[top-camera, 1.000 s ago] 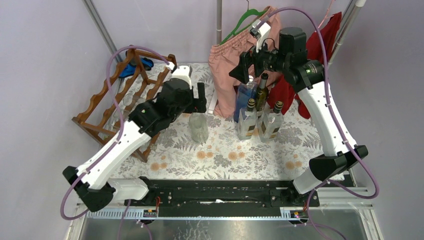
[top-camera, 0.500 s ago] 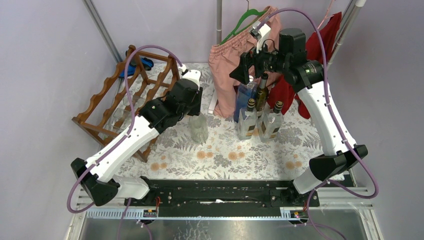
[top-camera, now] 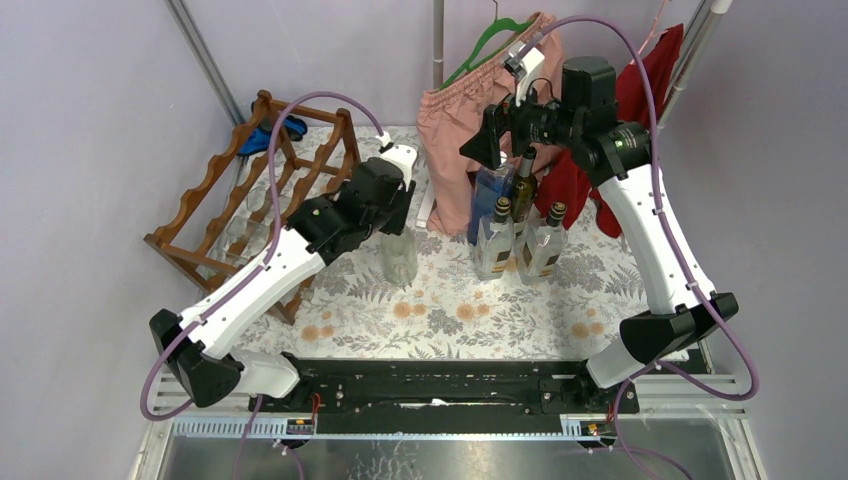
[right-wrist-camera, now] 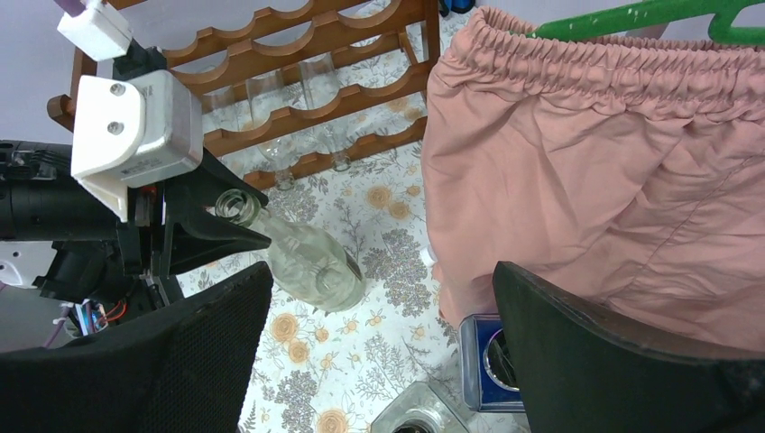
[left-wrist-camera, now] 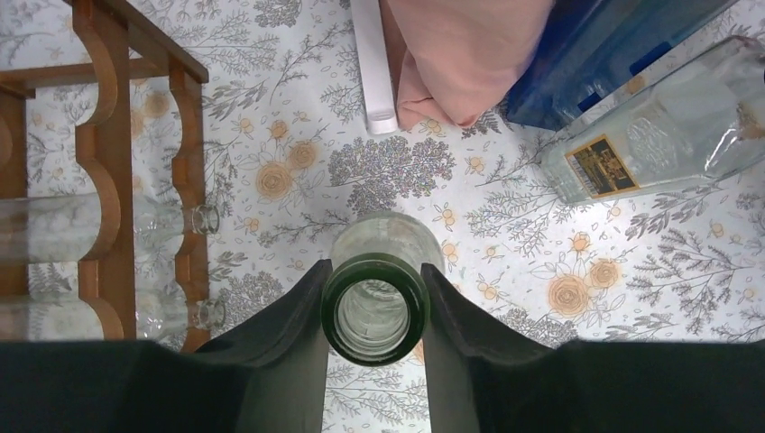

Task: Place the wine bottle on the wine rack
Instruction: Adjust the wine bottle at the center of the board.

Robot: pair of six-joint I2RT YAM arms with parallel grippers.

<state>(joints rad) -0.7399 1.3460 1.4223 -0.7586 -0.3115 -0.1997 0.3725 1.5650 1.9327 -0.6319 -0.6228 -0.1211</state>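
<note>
- compared with a second ago, my left gripper [left-wrist-camera: 375, 290] has gone from standing wide over the bottle to closing in on its neck, and the left arm has swung a little to the right and farther in.
- the wine bottle [top-camera: 399, 257] itself has not shifted; it is still standing on the floral tablecloth [top-camera: 450, 310], just right of the wine rack [left-wrist-camera: 106, 171] and left of the cluster of bottles [top-camera: 520, 245].
- the right arm is hanging where it was, high at the far side over that cluster.
- the left fingers [left-wrist-camera: 293, 347] are now narrowed, pressing on both sides of the bottle's green-tinted rim, so i am gripping the neck just under the mouth.
- the bottle's base is still touching the cloth; it is not on the rack.
- the rack is sitting at the far left, with three clear bottles [left-wrist-camera: 54, 225] already lying in it, necks pointing right.
- the right gripper [right-wrist-camera: 379, 280] is spread wide, holding nothing and touching nothing, with the pink shorts [right-wrist-camera: 613, 171] on a green hanger [right-wrist-camera: 631, 13] just beyond it.
</note>
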